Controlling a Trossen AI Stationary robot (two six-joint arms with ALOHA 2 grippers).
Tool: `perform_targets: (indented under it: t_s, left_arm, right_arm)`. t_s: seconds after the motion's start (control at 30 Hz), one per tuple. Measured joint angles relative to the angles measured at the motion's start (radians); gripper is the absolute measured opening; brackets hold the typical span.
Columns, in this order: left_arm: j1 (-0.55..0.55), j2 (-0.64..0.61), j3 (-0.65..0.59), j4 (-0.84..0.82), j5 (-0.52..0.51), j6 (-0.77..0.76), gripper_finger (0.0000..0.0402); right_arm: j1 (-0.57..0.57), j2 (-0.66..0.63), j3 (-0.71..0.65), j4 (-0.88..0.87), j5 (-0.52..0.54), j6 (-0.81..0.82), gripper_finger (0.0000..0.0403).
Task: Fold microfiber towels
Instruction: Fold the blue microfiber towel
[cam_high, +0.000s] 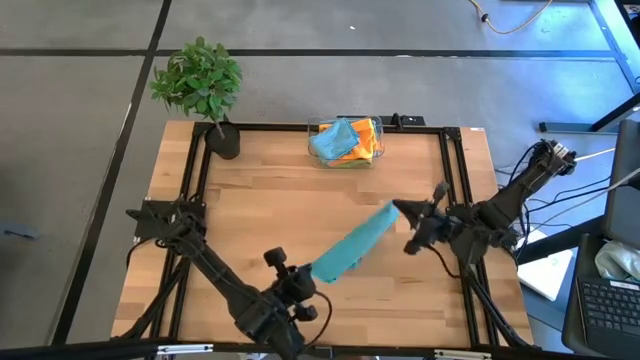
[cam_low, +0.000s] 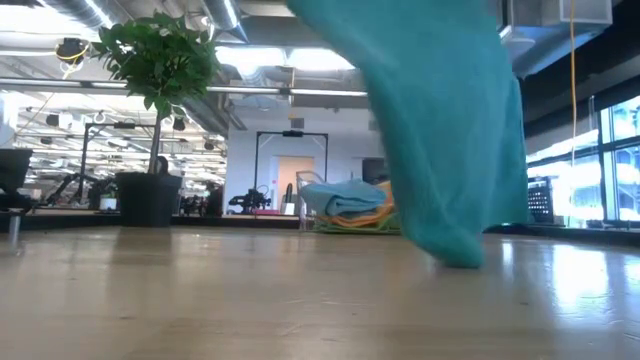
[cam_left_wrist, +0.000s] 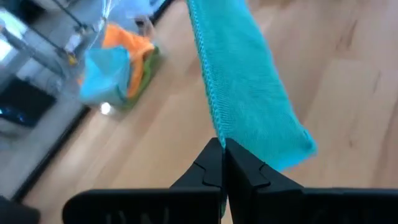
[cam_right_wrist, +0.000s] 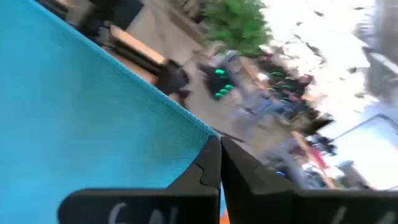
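High view: soft teal microfiber towel (cam_high: 352, 246) stretched taut above the table between left gripper (cam_high: 300, 283) and right gripper (cam_high: 405, 212), each pinching one corner, spreading it for folding.

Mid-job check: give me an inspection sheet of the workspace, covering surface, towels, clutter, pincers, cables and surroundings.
Surface: wooden table, black frame rails.
Job's things: teal towel stretched in the air between both pincers; its low edge hangs near the tabletop in the low view. Other towels piled in the clear bin at the far edge.
Clutter: potted plant at the far left corner.
Pincers: left pincer shut on the towel; right pincer shut on its other end.
Cables: cables right of the table.
Surroundings: laptop at right.
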Motion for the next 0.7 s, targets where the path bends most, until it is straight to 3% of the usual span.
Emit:
perform_targets:
  t_s: [0.07,0.13,0.17,0.2,0.23,0.33,0.37,0.43,0.53,0.57,0.6,0.63,0.7]
  left_arm:
    - [0.004,0.000,-0.002,0.015,0.051,-0.015,0.0000]
    - [0.001,0.006,-0.002,0.078,0.073,0.025,0.0000]
    - [-0.002,0.010,-0.002,0.086,0.068,0.048,0.0000]
    - [-0.004,0.012,-0.002,0.060,0.049,0.052,0.0000]
    - [-0.004,0.012,-0.003,0.010,0.028,0.025,0.0000]
    - [0.015,0.003,-0.022,0.007,0.002,-0.042,0.0000]
    - [0.018,0.003,-0.021,0.013,-0.012,-0.051,0.0000]
    - [0.035,0.000,-0.017,0.061,0.027,-0.029,0.0000]
    - [0.027,0.000,-0.016,0.179,0.060,0.128,0.0000]
    - [0.024,0.001,-0.016,0.169,0.038,0.139,0.0000]
    - [0.023,0.001,-0.016,0.129,0.005,0.121,0.0000]
    - [0.025,0.001,-0.016,0.072,-0.015,0.071,0.0000]
    - [0.032,0.000,-0.022,-0.014,-0.015,-0.067,0.0000]
  right_arm:
    - [-0.011,-0.008,0.000,-0.018,-0.157,0.030,0.0004]
    - [-0.003,-0.014,0.000,-0.020,-0.425,0.046,0.0004]
    - [-0.001,-0.013,0.000,-0.017,-0.512,0.037,0.0006]
    - [-0.001,-0.007,0.000,-0.007,-0.527,0.018,0.0007]
    - [-0.001,-0.004,0.000,0.004,-0.464,0.011,0.0008]
    - [-0.006,-0.004,0.000,-0.006,-0.066,0.007,0.0007]
    - [-0.006,-0.002,0.000,-0.009,-0.014,0.021,0.0007]
    - [-0.002,-0.008,0.000,-0.025,-0.066,0.038,0.0006]
    - [0.019,-0.021,0.001,-0.021,-0.413,0.014,0.0007]
    - [0.021,-0.018,0.001,-0.021,-0.480,-0.013,0.0008]
    - [0.022,-0.014,0.000,-0.021,-0.468,-0.019,0.0008]
    - [0.022,-0.013,0.000,-0.018,-0.374,-0.021,0.0008]
    - [0.017,-0.012,0.001,-0.030,-0.063,0.008,0.0007]
